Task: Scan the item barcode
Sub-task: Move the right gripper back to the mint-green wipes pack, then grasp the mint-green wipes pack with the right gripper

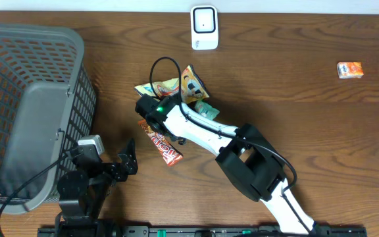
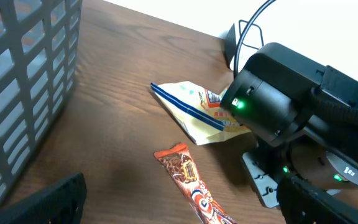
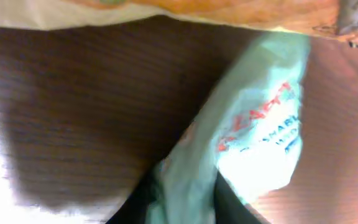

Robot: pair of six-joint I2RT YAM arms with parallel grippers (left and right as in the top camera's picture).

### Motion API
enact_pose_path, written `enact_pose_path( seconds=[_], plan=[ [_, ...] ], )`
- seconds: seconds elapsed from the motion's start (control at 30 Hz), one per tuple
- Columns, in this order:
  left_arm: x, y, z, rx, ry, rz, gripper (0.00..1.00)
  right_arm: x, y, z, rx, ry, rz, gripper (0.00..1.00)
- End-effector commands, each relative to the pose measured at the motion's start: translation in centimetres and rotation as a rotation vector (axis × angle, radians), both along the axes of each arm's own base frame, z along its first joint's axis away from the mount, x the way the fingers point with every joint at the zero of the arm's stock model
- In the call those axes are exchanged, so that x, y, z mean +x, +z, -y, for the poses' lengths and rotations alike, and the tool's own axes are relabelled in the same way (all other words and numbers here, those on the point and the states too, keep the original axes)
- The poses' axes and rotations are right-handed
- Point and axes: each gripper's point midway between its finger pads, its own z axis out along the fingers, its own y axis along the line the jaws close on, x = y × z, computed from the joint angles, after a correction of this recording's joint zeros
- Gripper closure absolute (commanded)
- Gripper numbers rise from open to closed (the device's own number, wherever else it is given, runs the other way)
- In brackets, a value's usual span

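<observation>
Desk [image 1: 321, 131], dark wood grain. Grey mesh basket [image 1: 31, 29] fills the far-left corner. White scanner [image 1: 204, 26] stands at the far edge, centre. A small orange carton [image 1: 349, 69] sits alone far right, well apart from everything else.

A cluster of snack items lies mid-desk, near of the scanner:
- yellow packet [image 1: 166, 86], flat, blue-edged, orange at the right end
- red candy bar [image 1: 160, 139], near of it, lying at a slant
- mint-green packet [image 1: 206, 108], near of the yellow packet, partly under the white link of the right arm [image 1: 202, 131]

The right arm reaches in from the near right and its wrist hangs over the cluster with a green light lit. The right tool [image 3: 182, 199] is clenched on the mint-green packet. In the wrist view one end of the packet is pinched between the two dark fingers [image 3: 229, 202]. The rest fans away toward the yellow packet, with red lettering showing but blurred. I cannot tell whether the packet is off the desk. It is well apart from the scanner.

The left tool [image 1: 131, 158] is on the near left, just right of the basket. It is released, with its fingers spread wide and pointed toward the candy bar, not touching it.
</observation>
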Motion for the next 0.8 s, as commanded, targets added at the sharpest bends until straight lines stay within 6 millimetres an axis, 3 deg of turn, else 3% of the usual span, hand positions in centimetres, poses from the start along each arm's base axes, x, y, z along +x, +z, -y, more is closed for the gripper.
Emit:
enact_pose_path(
  seconds=[0.0, 0.07, 0.13, 0.27, 0.37, 0.53, 0.77],
  plan=[
    [0.0, -0.1, -0.1, 0.015, 0.0, 0.002, 0.02, -1.6, -3.1, 0.1, 0.006, -0.025, -0.108, 0.97],
    [0.0, -0.1, -0.1, 0.014, 0.0, 0.002, 0.02, -1.7, -2.6, 0.0, 0.021, -0.016, -0.146, 0.99],
    [0.0, -0.1, -0.1, 0.014, 0.0, 0.002, 0.02, -1.4, -0.6, -0.1, 0.049, 0.003, -0.19, 0.99],
    [0.0, -0.1, -0.1, 0.014, 0.0, 0.002, 0.02, -0.8, 5.1, -2.9, 0.278, 0.194, -0.315, 0.99],
    [0.0, -0.1, -0.1, 0.014, 0.0, 0.002, 0.02, -1.5, 9.1, -4.2, 0.519, 0.325, -0.431, 0.99],
    [0.0, -0.1, -0.1, 0.014, 0.0, 0.002, 0.02, -2.7, 13.7, -2.0, 0.872, 0.453, -0.629, 0.99],
    [0.0, -0.1, -0.1, 0.014, 0.0, 0.002, 0.02, -1.5, 16.1, -0.3, 1.27, 0.548, -0.64, 0.99]
  ],
)
